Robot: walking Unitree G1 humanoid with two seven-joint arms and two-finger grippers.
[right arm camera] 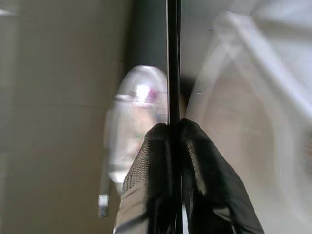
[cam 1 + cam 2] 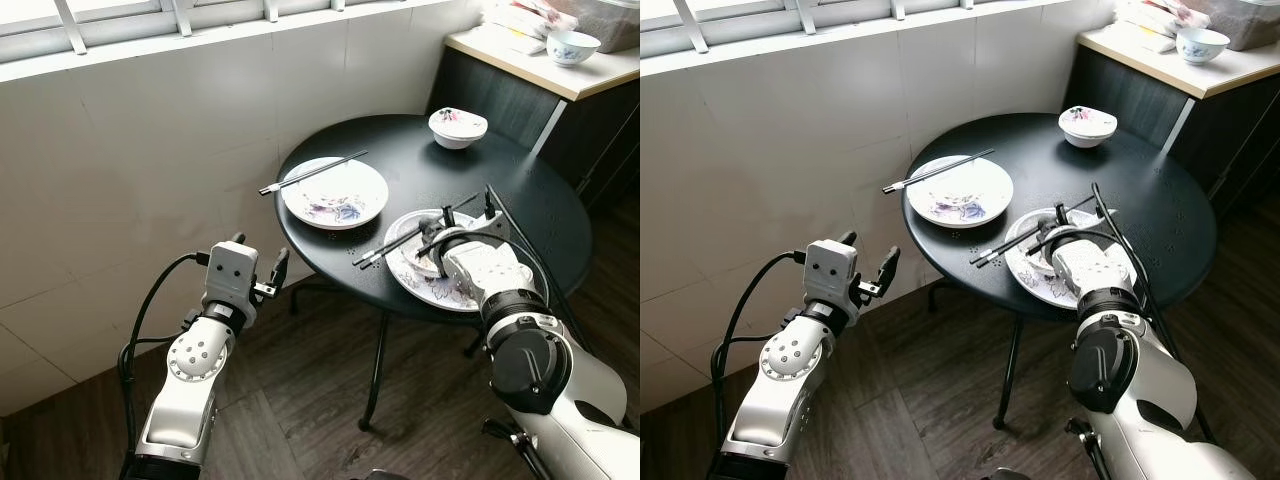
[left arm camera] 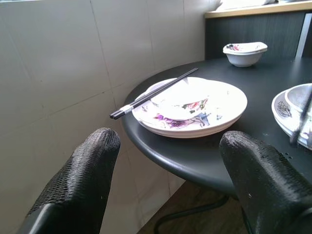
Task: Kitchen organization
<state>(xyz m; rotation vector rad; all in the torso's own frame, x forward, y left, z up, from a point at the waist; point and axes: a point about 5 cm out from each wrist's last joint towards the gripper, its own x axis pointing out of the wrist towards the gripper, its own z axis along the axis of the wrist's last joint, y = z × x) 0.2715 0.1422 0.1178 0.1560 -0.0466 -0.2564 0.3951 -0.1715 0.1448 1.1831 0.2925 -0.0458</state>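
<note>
Chopsticks (image 2: 1025, 240) pinched by the right tool (image 2: 440, 243) over the near plate (image 2: 1032, 277).

Clearing the round tabletop (image 2: 540, 215) seems in hand: the right tool is clenched on this pair. The left tool (image 2: 262, 270) hangs released, left of the far plate (image 2: 335, 192). Next, I judge, comes lifting them level.

**Round table, two plates, two arms**

We see a black round table (image 2: 1160, 215) bearing a plate (image 2: 960, 192) with chopsticks (image 2: 936, 171) across its rim, a small bowl (image 2: 1087, 126), and a second plate (image 2: 1032, 272) over which our right gripper (image 2: 1058, 243) moves. Our left gripper (image 2: 868, 265) hovers beside the table's edge, fingers apart.
</note>
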